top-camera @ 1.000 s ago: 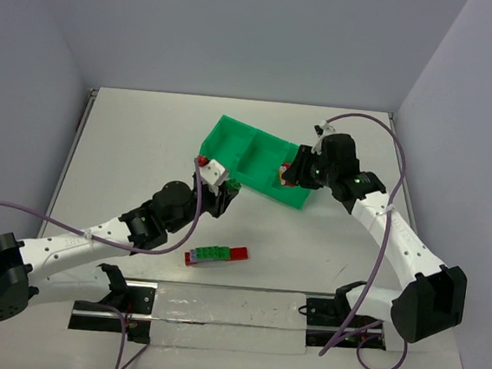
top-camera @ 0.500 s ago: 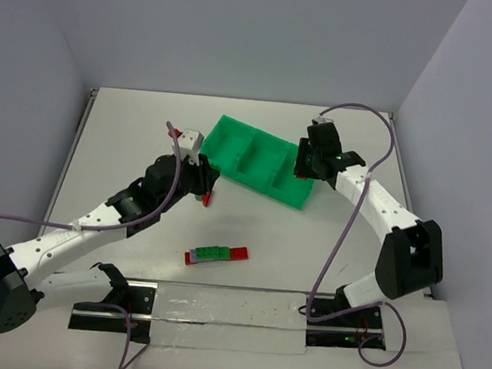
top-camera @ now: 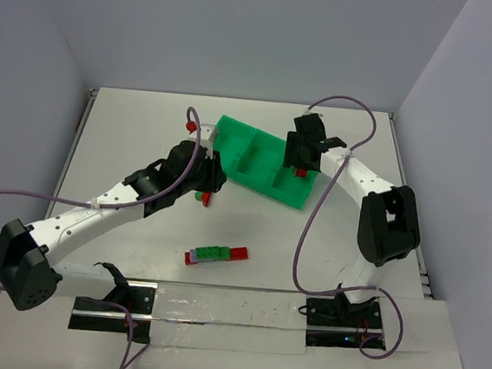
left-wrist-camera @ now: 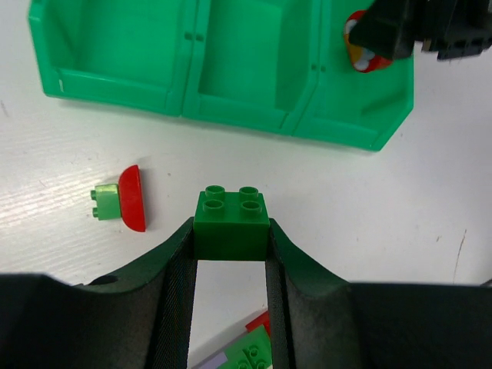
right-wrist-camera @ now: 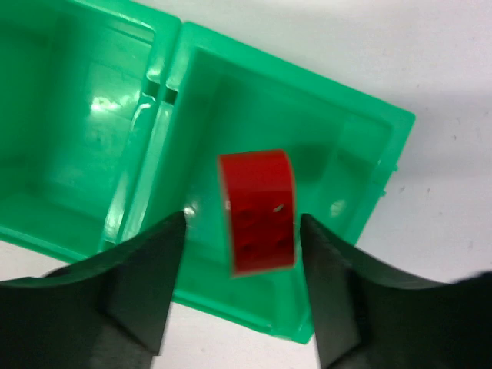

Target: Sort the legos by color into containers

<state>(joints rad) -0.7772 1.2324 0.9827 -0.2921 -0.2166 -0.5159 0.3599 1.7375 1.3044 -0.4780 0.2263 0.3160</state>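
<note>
My left gripper (left-wrist-camera: 231,234) is shut on a dark green lego (left-wrist-camera: 231,215), held well above the table in front of the green tray of containers (left-wrist-camera: 184,108). My right gripper (right-wrist-camera: 242,223) hangs open over the tray's right compartment (right-wrist-camera: 338,146). A red lego (right-wrist-camera: 257,211) sits between its fingers with a gap on each side. In the top view the left gripper (top-camera: 207,176) is by the tray's near-left corner and the right gripper (top-camera: 301,159) is over its right end.
A small red-and-green piece (left-wrist-camera: 119,201) lies on the table left of my left gripper. A longer stack of red, green and lavender bricks (top-camera: 216,254) lies nearer the arm bases. The tray's left and middle compartments (top-camera: 251,150) look empty.
My right gripper has moved further over the right compartment and opened, letting go of the red lego. The left arm has shifted a little, still gripping the green lego.
</note>
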